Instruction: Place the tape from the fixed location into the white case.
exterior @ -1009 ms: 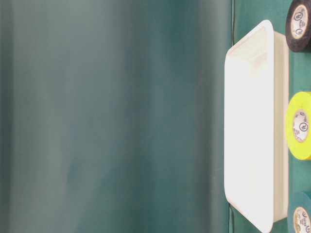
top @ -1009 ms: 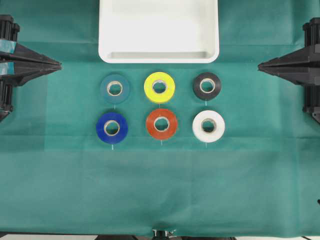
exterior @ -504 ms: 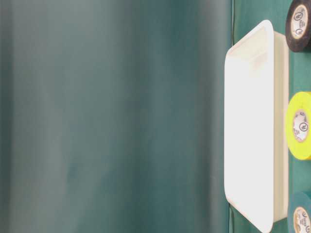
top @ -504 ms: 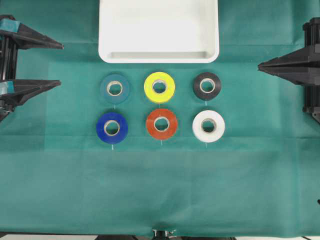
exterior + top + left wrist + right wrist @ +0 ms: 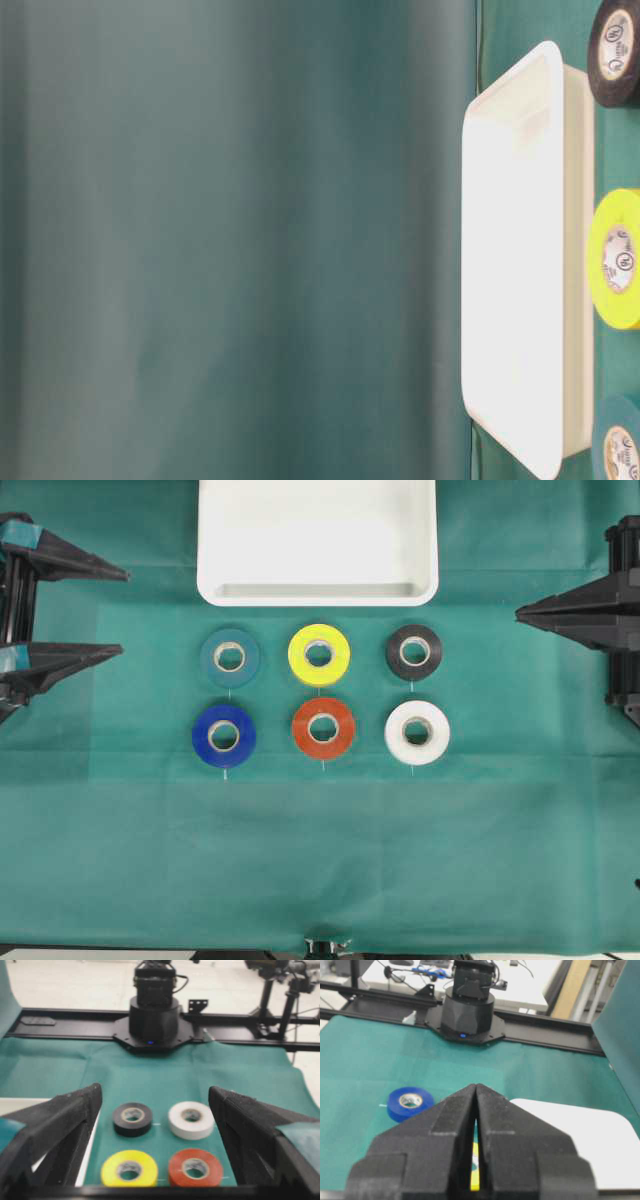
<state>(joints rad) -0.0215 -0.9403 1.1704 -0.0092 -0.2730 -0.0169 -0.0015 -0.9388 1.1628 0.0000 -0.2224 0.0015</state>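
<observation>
The task is at its opening step: nothing is grasped yet. The white tape roll [image 5: 417, 732] lies flat on the green-covered desk [image 5: 320, 860], directly below the black roll [image 5: 413, 652] and well short of the white case [image 5: 317, 592]. The left tool [image 5: 118, 612] stands spread wide at the desk's edge; the right tool [image 5: 520, 610] is pinched closed on nothing. Next, one tool likely must reach over the white roll and straddle its rim.

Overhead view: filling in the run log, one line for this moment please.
left tool: open, empty | right tool: shut, empty | white roll of tape: on green cloth, untouched | shallow white plastic case: holds nothing
</observation>
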